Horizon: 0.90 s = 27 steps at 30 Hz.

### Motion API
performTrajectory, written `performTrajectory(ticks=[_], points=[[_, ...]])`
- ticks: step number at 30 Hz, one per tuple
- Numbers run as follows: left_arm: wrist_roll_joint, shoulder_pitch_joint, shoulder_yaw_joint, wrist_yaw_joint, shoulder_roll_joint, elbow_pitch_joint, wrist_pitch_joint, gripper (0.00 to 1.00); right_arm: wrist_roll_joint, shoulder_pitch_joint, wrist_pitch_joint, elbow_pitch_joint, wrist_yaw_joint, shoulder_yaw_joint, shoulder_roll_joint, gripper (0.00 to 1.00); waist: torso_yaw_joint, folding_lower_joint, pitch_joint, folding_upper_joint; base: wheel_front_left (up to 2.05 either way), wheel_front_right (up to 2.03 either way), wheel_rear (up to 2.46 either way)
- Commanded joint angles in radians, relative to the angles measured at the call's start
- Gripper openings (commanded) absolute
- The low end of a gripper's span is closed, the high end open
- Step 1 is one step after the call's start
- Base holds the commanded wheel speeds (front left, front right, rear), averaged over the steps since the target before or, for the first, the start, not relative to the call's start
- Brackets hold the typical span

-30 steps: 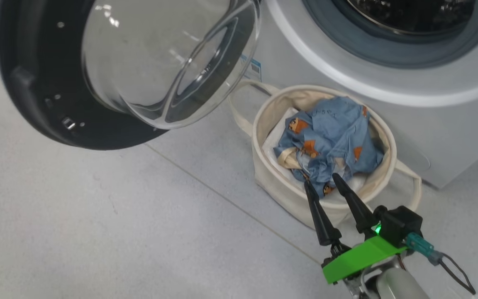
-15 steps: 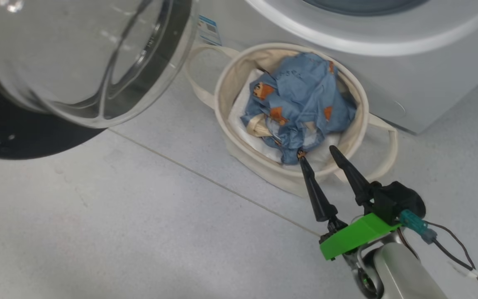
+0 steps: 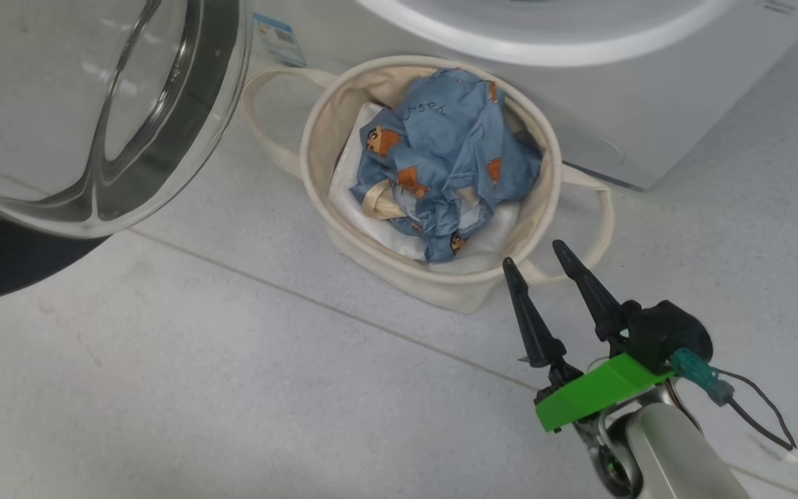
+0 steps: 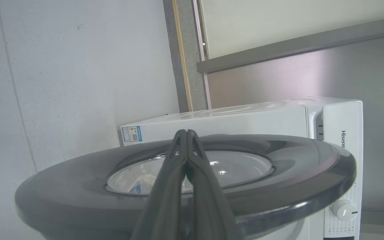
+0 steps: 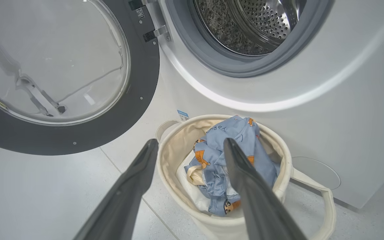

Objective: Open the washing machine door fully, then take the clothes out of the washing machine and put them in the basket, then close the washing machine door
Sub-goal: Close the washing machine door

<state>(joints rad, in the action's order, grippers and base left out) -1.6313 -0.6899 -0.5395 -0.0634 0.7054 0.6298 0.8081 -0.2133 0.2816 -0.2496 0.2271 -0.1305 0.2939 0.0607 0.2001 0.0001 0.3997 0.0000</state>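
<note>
Light blue fabric clothes (image 3: 440, 159) with orange-brown cartoon figures lie bunched (over a white sheet (image 3: 371, 222)) inside the cream canvas round basket (image 3: 399, 281), before the white box-shaped washing machine (image 3: 621, 111). The right gripper (image 3: 533, 253) hangs near the basket's rim, fingers spread, holding nothing. The left gripper (image 4: 187, 133), fingers pressed together, faces the open black-rimmed glass washing machine door (image 4: 295, 156).

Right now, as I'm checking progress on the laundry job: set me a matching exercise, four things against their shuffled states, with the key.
1 washing machine door
2 clothes
3 right gripper
4 left gripper

A shut, empty
B in the basket
C swung open
D open, near the basket

Pairs: 1-C, 2-B, 3-D, 4-A
</note>
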Motion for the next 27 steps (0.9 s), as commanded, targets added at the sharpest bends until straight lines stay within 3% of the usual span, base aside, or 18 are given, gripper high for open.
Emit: performTrajectory(ticks=[1,18,27], points=[[-0.008,-0.008,-0.022,-0.005,0.073,-0.039,0.017,0.0,-0.005,0.004,-0.012,-0.036,0.0,0.025,-0.01,1.0,-0.006,-0.0001,-0.006,0.0,0.0,0.0,0.0],[-0.007,0.03,0.028,-0.06,0.048,-0.194,0.1,0.0,-0.013,0.022,-0.012,-0.047,0.0,0.036,-0.01,1.0,-0.023,-0.0001,-0.023,0.0,0.0,0.0,0.0],[0.01,0.138,0.071,0.001,-0.018,-0.339,0.138,0.0,-0.059,0.032,-0.012,-0.042,0.0,0.034,-0.01,1.0,-0.047,-0.0001,-0.043,0.0,0.0,0.0,0.0]])
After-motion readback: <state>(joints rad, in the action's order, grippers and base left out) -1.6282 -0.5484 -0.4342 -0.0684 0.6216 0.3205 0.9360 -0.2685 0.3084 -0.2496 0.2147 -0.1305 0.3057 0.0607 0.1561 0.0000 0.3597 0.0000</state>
